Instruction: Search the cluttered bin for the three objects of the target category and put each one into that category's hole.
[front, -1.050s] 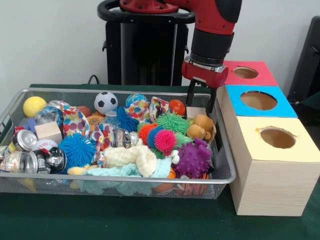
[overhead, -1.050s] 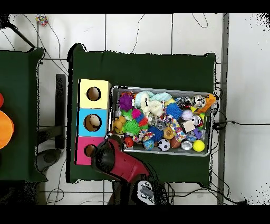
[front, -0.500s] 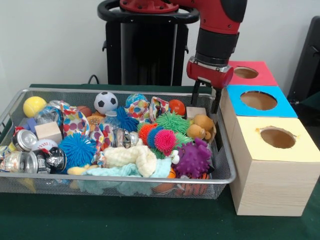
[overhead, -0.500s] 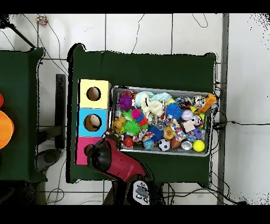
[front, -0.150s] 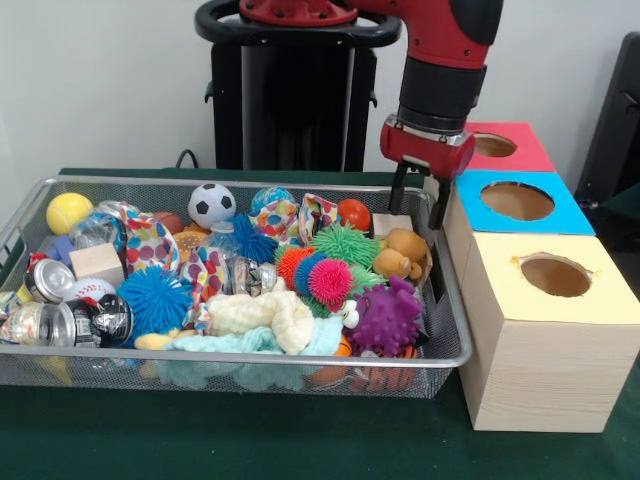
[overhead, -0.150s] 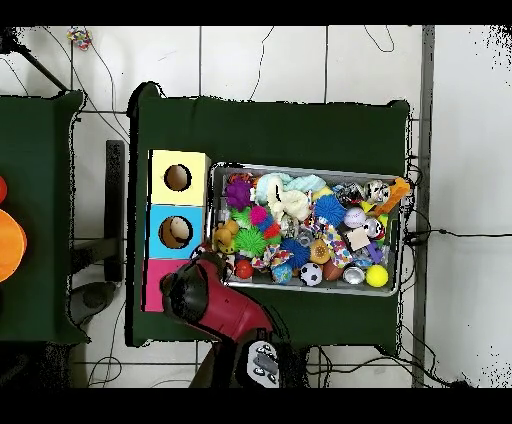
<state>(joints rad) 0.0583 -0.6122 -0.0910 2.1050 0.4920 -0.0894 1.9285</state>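
My gripper (front, -0.150s: 417, 205) hangs open and empty over the bin's far right corner, next to the blue box (front, -0.150s: 575, 215). Just below its fingertips lies a small wooden block (front, -0.150s: 392, 222), clear of them. The wire bin (front, -0.150s: 250, 357) is packed with toys: a soccer ball (front, -0.150s: 211, 204), a yellow ball (front, -0.150s: 68, 212), spiky balls (front, -0.150s: 330, 281), a purple spiky toy (front, -0.150s: 385, 318), cans (front, -0.150s: 48, 281), another wooden block (front, -0.150s: 97, 262) and cloth pieces (front, -0.150s: 262, 313). In the overhead view the red arm (overhead, -0.150s: 205, 297) hides the gripper and covers part of the red box (overhead, -0.150s: 152, 275).
Three boxes with round holes stand in a row beside the bin: red (front, -0.150s: 525, 155), blue, and yellow (front, -0.150s: 500, 290), the last nearest the camera. From above, the yellow box (overhead, -0.150s: 160, 160) and blue box (overhead, -0.150s: 160, 215) sit left of the bin (overhead, -0.150s: 310, 168). Green cloth covers the table.
The gripper has moved slightly sideways over the bin's corner, toward the blue and red boxes. It stays open and empty. The toys have not moved.
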